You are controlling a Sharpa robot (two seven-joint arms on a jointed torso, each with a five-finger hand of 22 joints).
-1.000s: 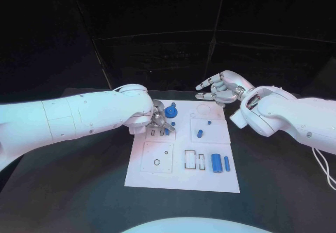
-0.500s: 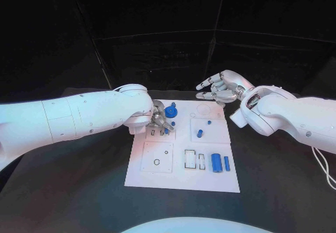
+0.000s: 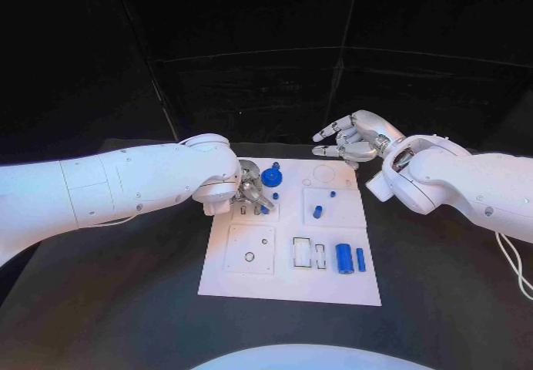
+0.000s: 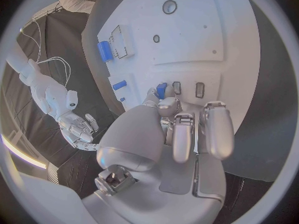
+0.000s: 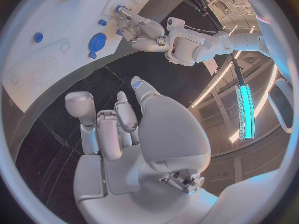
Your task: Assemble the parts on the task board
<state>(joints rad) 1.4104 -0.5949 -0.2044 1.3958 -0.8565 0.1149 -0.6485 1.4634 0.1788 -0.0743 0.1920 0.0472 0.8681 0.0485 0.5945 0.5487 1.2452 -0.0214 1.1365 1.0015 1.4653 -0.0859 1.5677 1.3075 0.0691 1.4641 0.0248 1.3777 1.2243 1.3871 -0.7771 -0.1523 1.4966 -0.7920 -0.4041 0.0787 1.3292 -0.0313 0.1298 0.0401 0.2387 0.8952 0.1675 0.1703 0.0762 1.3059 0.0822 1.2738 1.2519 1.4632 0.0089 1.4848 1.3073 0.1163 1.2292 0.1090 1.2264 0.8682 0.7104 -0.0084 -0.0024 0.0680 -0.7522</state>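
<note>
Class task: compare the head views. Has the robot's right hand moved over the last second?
No. The right hand hangs beyond the far right corner of the task board, just as in the earlier pictures.

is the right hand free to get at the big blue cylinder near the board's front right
Probably yes. The right hand hovers open beyond the far edge of the task board, holding nothing. The large blue cylinder lies exposed on the board's right side, and the left hand is busy at the far left, out of the way.
</note>
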